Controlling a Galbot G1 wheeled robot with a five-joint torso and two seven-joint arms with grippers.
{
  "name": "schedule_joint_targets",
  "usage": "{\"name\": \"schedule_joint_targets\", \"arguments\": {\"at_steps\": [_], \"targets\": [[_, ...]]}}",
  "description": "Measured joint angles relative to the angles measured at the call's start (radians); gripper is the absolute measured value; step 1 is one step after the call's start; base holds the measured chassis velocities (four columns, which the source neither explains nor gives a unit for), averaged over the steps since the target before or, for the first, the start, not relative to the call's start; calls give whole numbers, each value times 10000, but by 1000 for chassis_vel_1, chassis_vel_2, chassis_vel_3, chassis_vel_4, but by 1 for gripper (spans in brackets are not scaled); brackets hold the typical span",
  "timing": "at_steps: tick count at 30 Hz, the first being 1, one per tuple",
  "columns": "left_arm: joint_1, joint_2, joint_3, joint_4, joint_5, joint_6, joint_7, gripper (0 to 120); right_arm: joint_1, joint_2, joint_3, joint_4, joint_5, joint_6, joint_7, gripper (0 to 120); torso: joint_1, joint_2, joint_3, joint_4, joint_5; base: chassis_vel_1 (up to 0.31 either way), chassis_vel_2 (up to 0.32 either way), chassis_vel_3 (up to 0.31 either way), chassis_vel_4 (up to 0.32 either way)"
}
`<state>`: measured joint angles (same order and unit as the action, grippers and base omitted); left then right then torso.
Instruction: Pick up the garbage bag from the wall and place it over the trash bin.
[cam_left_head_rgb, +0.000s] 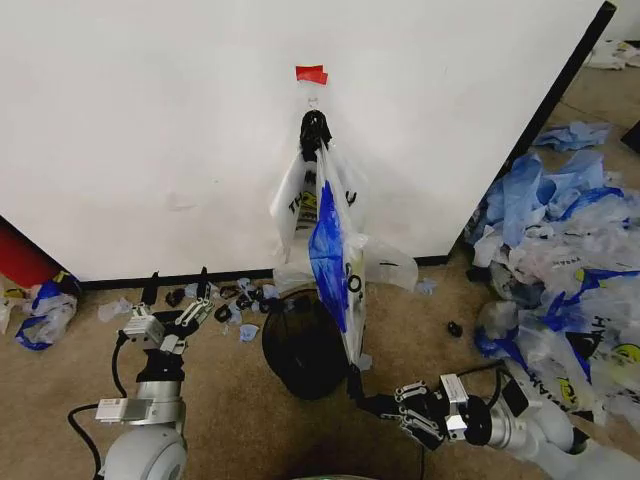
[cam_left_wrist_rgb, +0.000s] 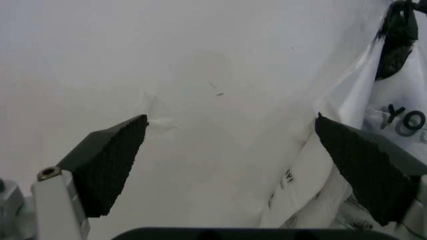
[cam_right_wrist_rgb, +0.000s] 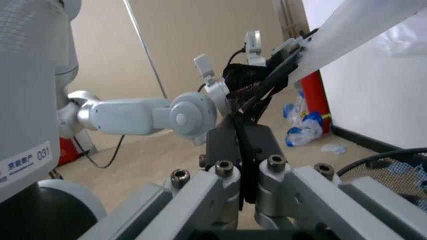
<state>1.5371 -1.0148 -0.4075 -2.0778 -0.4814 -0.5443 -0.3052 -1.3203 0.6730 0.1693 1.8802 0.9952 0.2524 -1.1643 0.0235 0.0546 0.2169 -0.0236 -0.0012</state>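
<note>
White wall, brown floor. Garbage bag hangs off the hook, 12 o'clock above trash bin. Right hand pinches its bottom corner; left hand wide open, empty. Thin, floppy, slippery film; black handles look best to grab.

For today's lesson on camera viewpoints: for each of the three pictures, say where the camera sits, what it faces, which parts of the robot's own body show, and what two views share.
Head view: high on the robot, facing down at the wall, garbage bag and trash bin; both arms show, with left gripper and right gripper.
Left wrist view: on the left arm, facing the wall and bag; its open fingers show.
Right wrist view: on the right arm, low, facing across the floor; its shut fingers and the left arm show.
Shared: both wrist views show the bag.
</note>
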Motion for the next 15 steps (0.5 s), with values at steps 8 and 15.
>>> {"name": "schedule_joint_targets", "arguments": {"at_steps": [8,15], "targets": [[-33,-26,31,5,12,0,5,99,83,-25,1,-38,15,-56,-103,0,0,0,0,0,0,0,0,0,0],[-15,-41,29,41,17,-6,6,99,25,-29,-30,-125,-57,-78,-255,0,0,0,0,0,0,0,0,0,0]]}}
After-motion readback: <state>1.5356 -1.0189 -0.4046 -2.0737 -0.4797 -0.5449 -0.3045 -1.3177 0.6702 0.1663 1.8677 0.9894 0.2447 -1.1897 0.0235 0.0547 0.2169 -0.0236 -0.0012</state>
